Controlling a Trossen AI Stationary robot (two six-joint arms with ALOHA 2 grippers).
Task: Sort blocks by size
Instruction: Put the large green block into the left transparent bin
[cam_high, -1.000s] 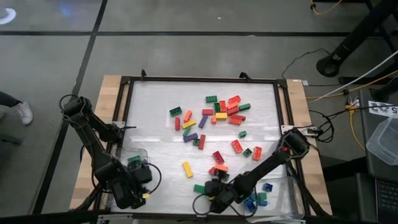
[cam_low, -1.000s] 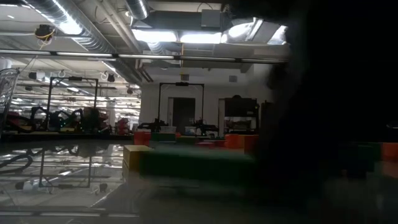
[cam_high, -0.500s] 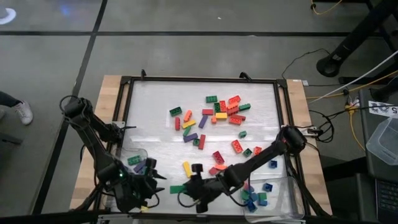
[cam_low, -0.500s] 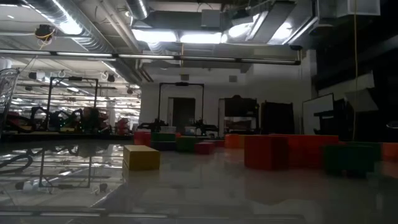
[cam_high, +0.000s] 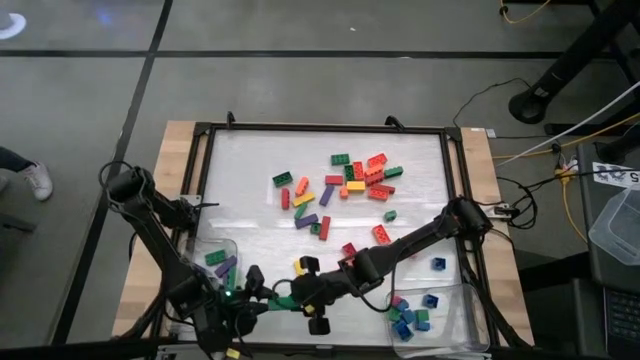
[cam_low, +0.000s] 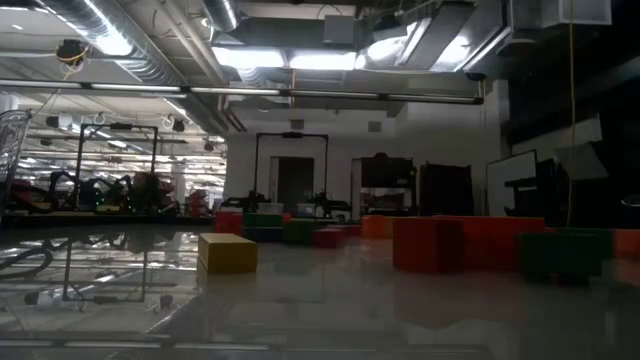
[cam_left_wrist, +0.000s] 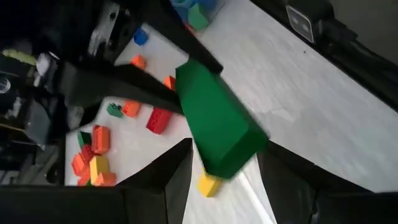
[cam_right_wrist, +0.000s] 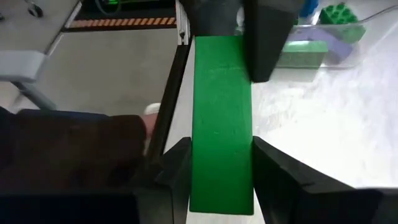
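Left tray (cam_high: 196, 250): holding green and purple blocks (cam_high: 221, 263).
Right tray (cam_high: 462, 305): holding small blocks (cam_high: 412, 317).
Long green block (cam_high: 286, 298): only the right gripper (cam_high: 306, 296) is clamping it.

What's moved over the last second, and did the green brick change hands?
The right gripper carried the long green brick from near the right tray leftward along the near edge, and the left gripper swung in to meet it. Both grippers' fingers now flank the brick, so it looks mid-handover; no release is visible yet. The loose bricks mid-table stayed put.
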